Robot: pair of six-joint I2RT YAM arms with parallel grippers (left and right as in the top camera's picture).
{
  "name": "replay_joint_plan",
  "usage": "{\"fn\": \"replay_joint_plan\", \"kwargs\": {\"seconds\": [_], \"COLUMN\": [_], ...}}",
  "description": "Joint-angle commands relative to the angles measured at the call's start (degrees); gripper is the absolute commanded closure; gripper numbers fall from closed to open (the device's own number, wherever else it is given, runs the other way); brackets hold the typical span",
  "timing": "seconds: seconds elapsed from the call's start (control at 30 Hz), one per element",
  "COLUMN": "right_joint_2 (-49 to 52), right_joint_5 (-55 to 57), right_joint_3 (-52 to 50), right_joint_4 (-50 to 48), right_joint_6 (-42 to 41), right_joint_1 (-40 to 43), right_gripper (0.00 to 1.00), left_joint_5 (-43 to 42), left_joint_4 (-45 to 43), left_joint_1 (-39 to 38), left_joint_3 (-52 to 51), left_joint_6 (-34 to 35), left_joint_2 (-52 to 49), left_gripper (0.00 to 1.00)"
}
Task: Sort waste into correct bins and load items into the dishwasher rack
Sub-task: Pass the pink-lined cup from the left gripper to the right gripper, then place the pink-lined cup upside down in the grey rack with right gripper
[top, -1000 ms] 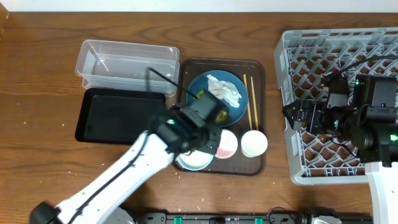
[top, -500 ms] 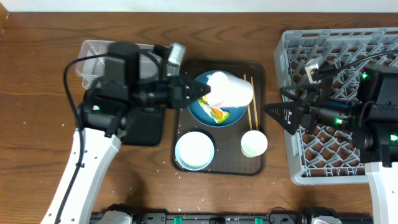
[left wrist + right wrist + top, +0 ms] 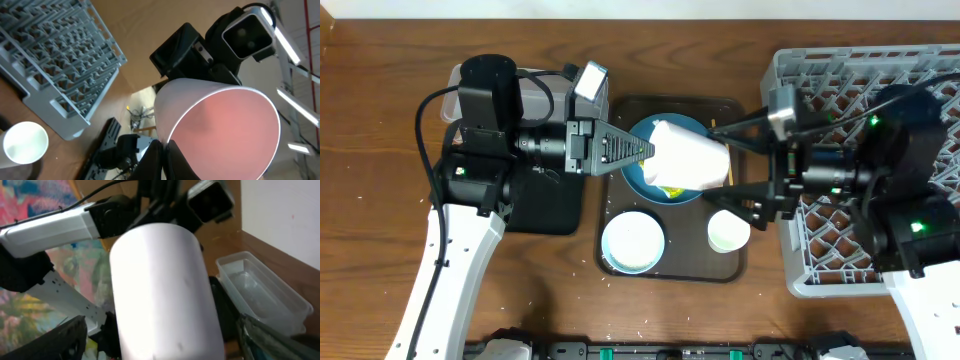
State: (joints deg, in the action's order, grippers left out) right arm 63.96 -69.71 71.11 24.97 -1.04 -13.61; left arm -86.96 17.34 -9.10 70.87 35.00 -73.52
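My left gripper (image 3: 650, 151) is shut on the rim of the pink cup (image 3: 688, 156), holding it on its side above the blue plate (image 3: 636, 178). The left wrist view shows the cup's pink inside (image 3: 222, 130) and the pinching fingers (image 3: 159, 161). My right gripper (image 3: 720, 165) is open, one finger on each side of the cup and apart from it. The cup's white outside (image 3: 160, 290) fills the right wrist view. Under the cup a bit of the yellow wrapper (image 3: 669, 190) shows. The tissue is hidden, and the chopsticks partly show.
The brown serving tray (image 3: 670, 100) also holds the white bowl (image 3: 633, 241) and white cup (image 3: 728, 230). The grey rack (image 3: 840, 80) stands at the right. The clear tub (image 3: 548, 78) and black tray (image 3: 545, 205) lie at the left, under my left arm.
My left gripper has lifted the pink cup off the tray and turned it toward the right arm. My right gripper has moved left until its fingers flank the cup.
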Motion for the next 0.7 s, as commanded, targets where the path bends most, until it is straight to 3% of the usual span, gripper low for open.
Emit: {"fn": "replay_joint_plan", "kwargs": {"seconds": [0.0, 0.13, 0.37, 0.47, 0.5, 0.57, 0.67], "right_joint_2": [-0.2, 0.63, 2.73, 2.25, 1.95, 0.98, -1.46], "right_joint_5": [2.23, 2.93, 1.46, 1.25, 1.31, 1.33, 3.61], "right_joint_3": [0.94, 0.87, 0.85, 0.87, 0.87, 0.87, 0.87], "right_joint_4": [-0.68, -0.02, 0.57, 0.52, 0.55, 0.59, 2.38], "right_joint_6": [-3.17, -3.19, -3.63, -3.63, -3.63, -3.63, -5.4], "right_joint_1": [-2.84, -4.13, -4.15, -4.07, -3.98, -3.1, 1.88], "right_gripper": [0.11, 0.14, 0.43, 0.44, 0.44, 0.44, 0.47], "left_joint_5": [-2.43, -2.45, -2.6, -2.38, -2.36, -2.14, -1.53], "left_joint_4": [-0.35, -0.37, -0.37, -0.37, -0.37, -0.37, -0.37], "left_joint_1": [0.24, 0.24, 0.24, 0.24, 0.24, 0.26, 0.26], "left_joint_3": [1.05, 1.05, 1.05, 1.05, 1.05, 1.05, 1.03], "left_joint_6": [0.9, 0.9, 0.87, 0.87, 0.87, 0.83, 0.17], "left_joint_2": [-0.11, -0.11, -0.11, -0.11, -0.11, -0.11, -0.11], "left_gripper": [0.94, 0.94, 0.94, 0.93, 0.83, 0.43, 0.33]}}
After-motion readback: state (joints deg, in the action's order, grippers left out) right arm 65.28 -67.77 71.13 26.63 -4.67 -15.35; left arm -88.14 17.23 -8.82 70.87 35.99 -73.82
